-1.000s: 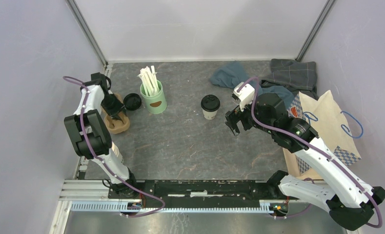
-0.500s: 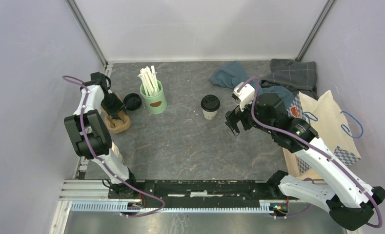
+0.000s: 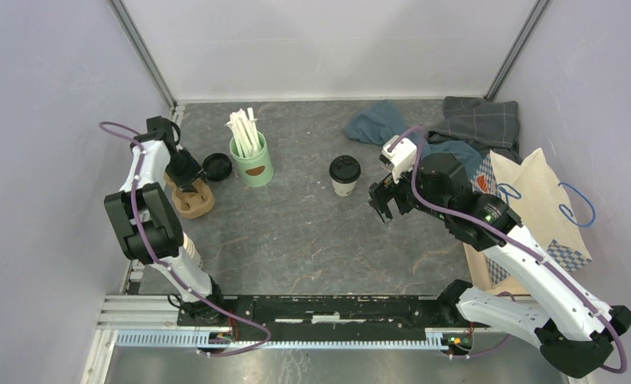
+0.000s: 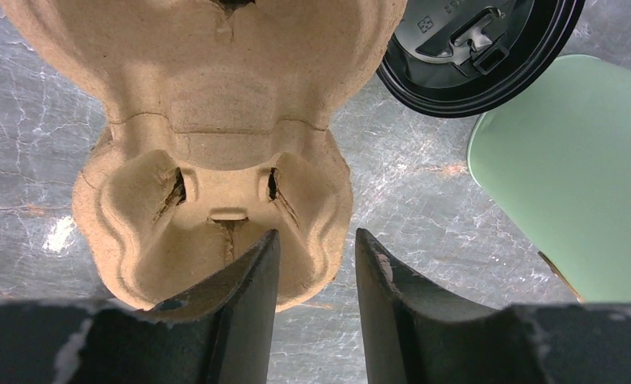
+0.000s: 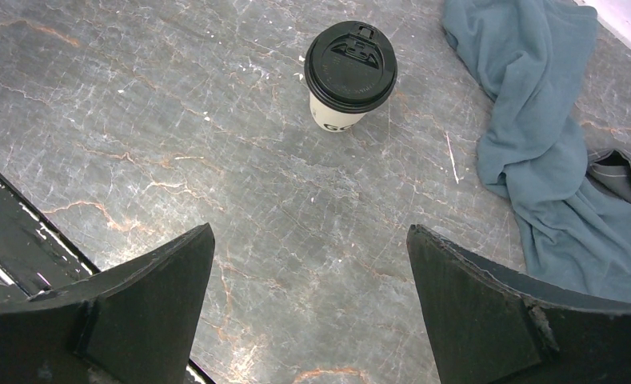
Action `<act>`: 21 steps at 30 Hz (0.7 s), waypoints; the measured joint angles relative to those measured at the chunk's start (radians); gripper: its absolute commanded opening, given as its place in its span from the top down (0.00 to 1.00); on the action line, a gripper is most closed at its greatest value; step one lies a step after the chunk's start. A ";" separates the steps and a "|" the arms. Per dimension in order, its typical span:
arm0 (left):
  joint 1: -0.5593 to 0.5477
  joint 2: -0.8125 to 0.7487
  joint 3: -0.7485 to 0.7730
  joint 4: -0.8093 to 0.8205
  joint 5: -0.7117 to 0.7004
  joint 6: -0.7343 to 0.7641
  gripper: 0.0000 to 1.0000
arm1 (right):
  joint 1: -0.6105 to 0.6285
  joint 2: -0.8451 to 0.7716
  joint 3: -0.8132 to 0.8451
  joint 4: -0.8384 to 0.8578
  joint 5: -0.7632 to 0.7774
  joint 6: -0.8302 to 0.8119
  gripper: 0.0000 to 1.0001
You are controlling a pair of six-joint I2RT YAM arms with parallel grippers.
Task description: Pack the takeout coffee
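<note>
The coffee (image 3: 345, 175) stands upright near the middle of the table (image 3: 312, 232), apart from everything else: a tapered white paper cup under a round, glossy black plastic cap with a raised rim and a moulded sip tab. The table surface is matt grey with pale marble-like veining. The right gripper (image 5: 308, 240) hovers near the coffee (image 5: 349, 74), on its right in the top view, with its flat black jaws spread wide and nothing between them. The left gripper (image 4: 316, 296) is over the near edge of the tray (image 4: 216, 120), its jaws partly apart with a narrow gap and no grip on anything. The tray is moulded tan pulp, fibrous and rough, with rounded cup wells and torn slits at the well corners. A loose lid (image 4: 480, 48), black and shiny, lies flat between the tray and the mug (image 4: 576, 184), a smooth mint-green cylinder holding white sticks (image 3: 245, 132). A soft, crumpled blue cloth (image 5: 536, 120) lies at the far right, beside a kraft paper bag (image 3: 536, 200) with blue cord handles. Dark letters on the cup wall are partly hidden and unreadable; embossed marks on the loose lid are too small to read.
</note>
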 measured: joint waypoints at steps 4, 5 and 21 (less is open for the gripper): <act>0.000 0.000 -0.011 0.006 0.003 0.000 0.57 | 0.000 0.000 0.000 0.000 0.000 0.000 0.02; 0.000 0.000 -0.013 0.008 0.006 0.000 0.58 | 0.000 0.000 0.000 0.000 0.000 0.000 0.02; 0.000 0.000 -0.035 0.025 0.027 0.000 0.63 | 0.000 0.000 0.000 0.000 0.000 0.000 0.02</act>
